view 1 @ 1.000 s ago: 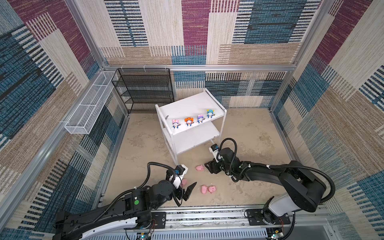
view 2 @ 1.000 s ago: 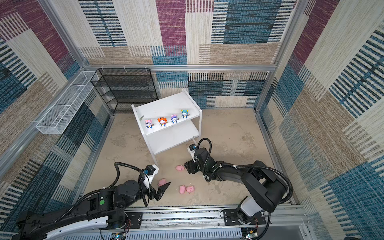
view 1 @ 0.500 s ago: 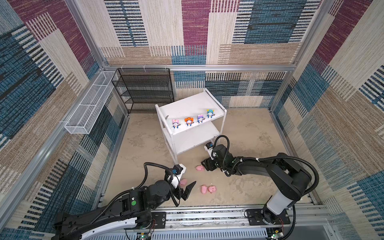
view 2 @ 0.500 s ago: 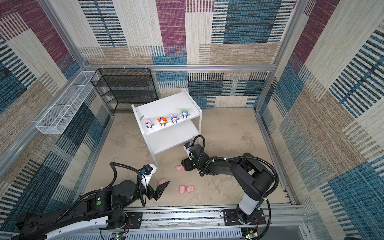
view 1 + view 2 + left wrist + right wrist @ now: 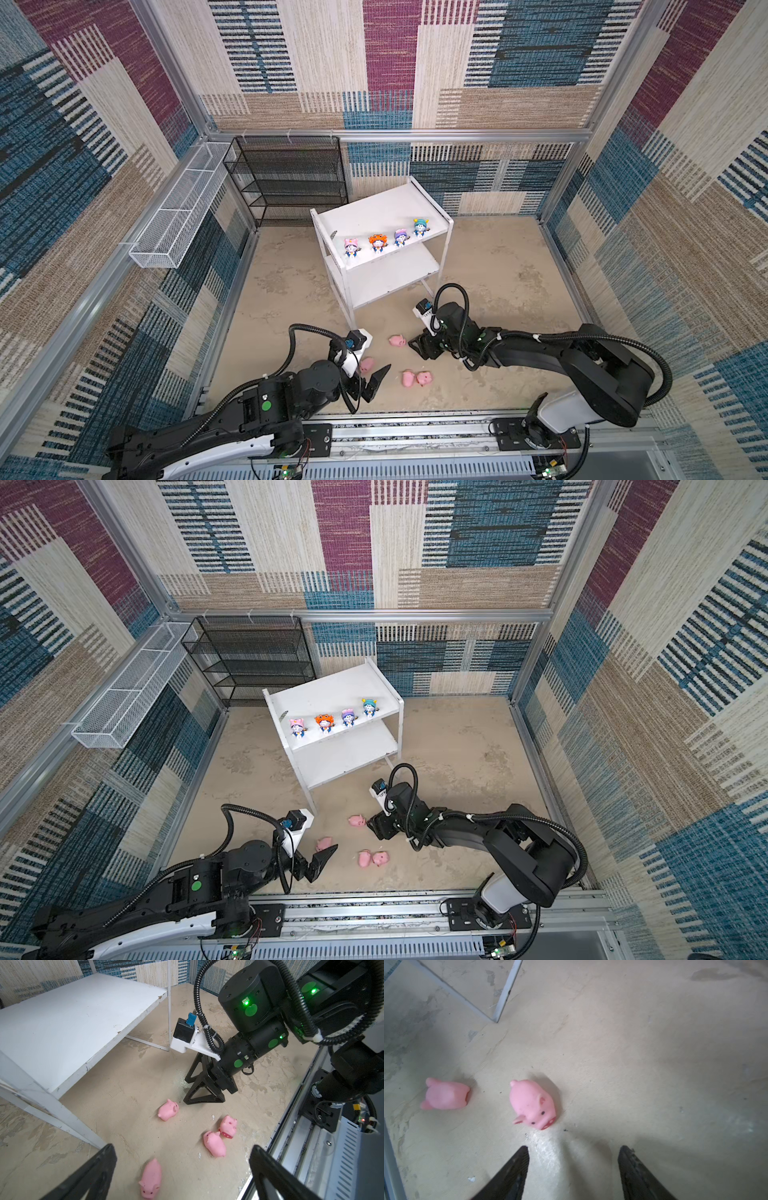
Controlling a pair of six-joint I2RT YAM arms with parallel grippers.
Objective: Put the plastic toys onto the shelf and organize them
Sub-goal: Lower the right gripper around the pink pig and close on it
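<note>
The white shelf [image 5: 376,208] carries four hooded figurines in a row on its top board: pink [image 5: 351,248], orange [image 5: 377,243], purple [image 5: 400,237] and teal [image 5: 419,227]. Four pink pigs lie on the floor in front of it. My left gripper [image 5: 182,1147] is open over one pig [image 5: 150,1180], which lies between its fingers without touching them. My right gripper [image 5: 573,1148] is open and empty, with a pig [image 5: 532,1104] just beyond its tips. Two more pigs [image 5: 408,378] [image 5: 424,378] lie side by side between the arms.
A black wire-mesh rack [image 5: 286,178] stands at the back wall, and a long white wire basket [image 5: 178,216] hangs on the left wall. The shelf's front leg [image 5: 62,1113] stands close to the left gripper. A metal rail [image 5: 415,432] runs along the front edge.
The right arm has changed its pose, and its open gripper now sits low beside the pig near the shelf leg. The left gripper has hardly moved. The pig by the right gripper has shifted slightly.
</note>
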